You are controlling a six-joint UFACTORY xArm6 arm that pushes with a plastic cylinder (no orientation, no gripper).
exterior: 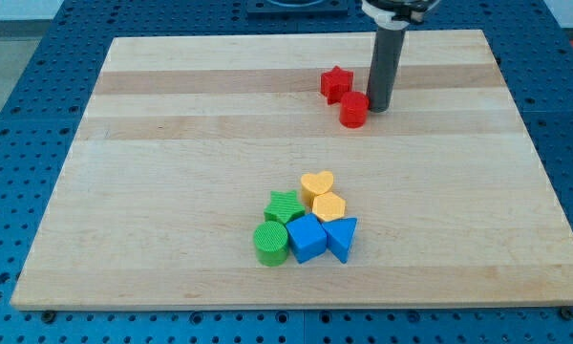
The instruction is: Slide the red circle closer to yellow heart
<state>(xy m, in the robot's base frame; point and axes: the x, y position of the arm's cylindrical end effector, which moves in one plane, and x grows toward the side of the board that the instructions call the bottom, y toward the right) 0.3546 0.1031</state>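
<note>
The small red plastic circle block [353, 110] is seen near the wooden board's [172, 143] top, with my tip [379, 106] set against its 3 o'clock side, apparently touching. No fingers exist on the rod, so nothing is grasped. The yellow plastic heart block [317, 183] lies well apart at roughly 7 o'clock. A push from this side would likely drive the circle into the red star block [336, 84] at 11 o'clock, not heartward.

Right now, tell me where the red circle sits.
The red circle block sits toward the view's top, right of centre, just below-right of the red star block and touching my tip on its right.
</note>
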